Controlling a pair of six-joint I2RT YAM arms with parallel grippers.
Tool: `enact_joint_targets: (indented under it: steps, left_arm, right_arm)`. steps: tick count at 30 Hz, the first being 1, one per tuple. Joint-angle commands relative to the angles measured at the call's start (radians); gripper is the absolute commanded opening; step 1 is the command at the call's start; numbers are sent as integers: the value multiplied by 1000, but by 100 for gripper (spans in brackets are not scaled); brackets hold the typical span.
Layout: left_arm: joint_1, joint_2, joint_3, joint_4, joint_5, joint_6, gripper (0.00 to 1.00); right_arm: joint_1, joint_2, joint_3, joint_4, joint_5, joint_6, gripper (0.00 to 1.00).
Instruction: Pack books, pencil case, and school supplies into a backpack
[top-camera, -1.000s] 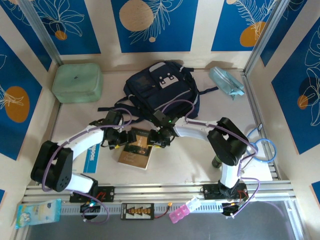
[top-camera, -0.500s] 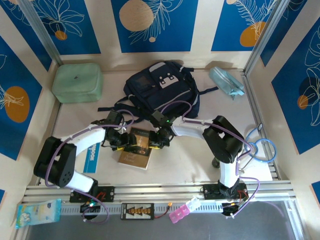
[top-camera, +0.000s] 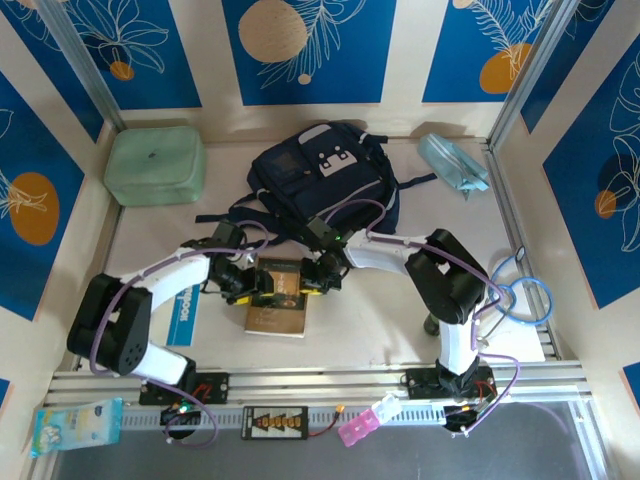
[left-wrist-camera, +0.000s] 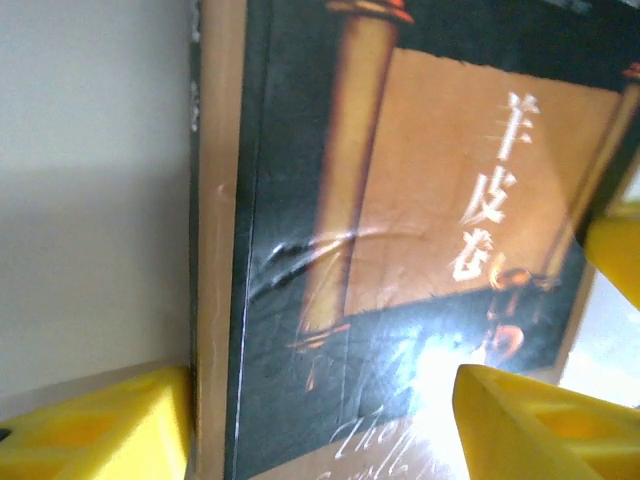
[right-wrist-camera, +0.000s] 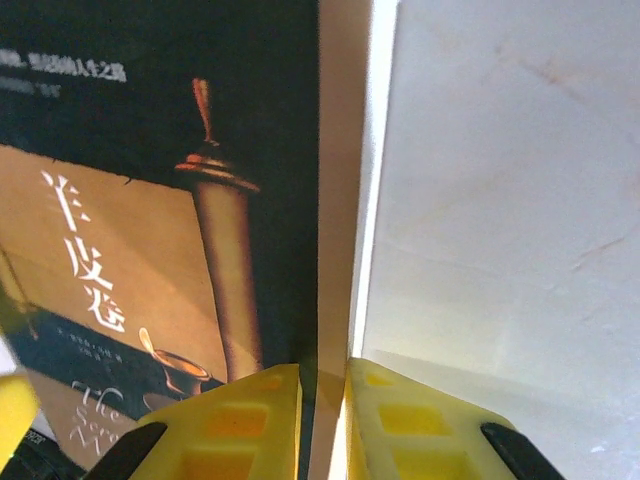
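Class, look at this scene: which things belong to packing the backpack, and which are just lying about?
For the job: backpack, tan-brown book, blue book, pale-blue pencil case.
Lying about: mint-green case, pale-blue packet, blue cable loop.

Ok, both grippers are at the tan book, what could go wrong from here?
1. The right gripper pinches only the thin edge of the tan-brown book; on lifting, the book could pivot or slip out.
2. The left gripper stands open astride the opposite edge; closing off-centre, it might shove the book against that pinch.
3. The backpack shows no clearly open mouth from above, so insertion may snag.
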Motion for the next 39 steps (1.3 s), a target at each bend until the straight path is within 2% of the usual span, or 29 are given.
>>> enact_joint_targets:
  steps: [1, 5, 12, 17, 22, 28, 31, 32, 35, 37, 39]
  left_arm:
    - [-4, -63, 64, 18, 222, 12, 64]
    - [-4, -104, 82, -10, 256, 23, 61]
    - [-5, -91, -5, 173, 319, -105, 56]
    - [-5, -62, -14, 185, 303, -128, 50]
    - [-5, -60, 6, 125, 260, -97, 43]
    - [-4, -77, 45, 56, 215, -63, 34]
    - [-4, -93, 49, 55, 202, -65, 23]
    - [-5, -100, 51, 54, 197, -69, 15]
    - [-3, -124, 62, 43, 172, -77, 0]
    - [0, -142, 76, 36, 164, -81, 0]
    - [-1, -166, 98, 31, 157, -85, 0]
  right_arm:
    - [3, 62, -8, -20, 28, -11, 18]
    - [3, 65, -6, -18, 31, -12, 18]
    - [10, 106, 42, -102, 76, -23, 9]
    - [13, 106, 35, -110, 86, -22, 9]
    - [13, 103, 30, -107, 91, -11, 9]
    - [7, 81, 16, -90, 97, -6, 9]
    - [2, 50, -1, -67, 97, -9, 9]
    - [-1, 32, -8, -56, 94, -10, 10]
    - [-12, -44, -36, -13, 98, -17, 13]
    - [-24, -111, -61, 15, 113, -14, 17]
    - [-35, -186, -100, 51, 133, -3, 28]
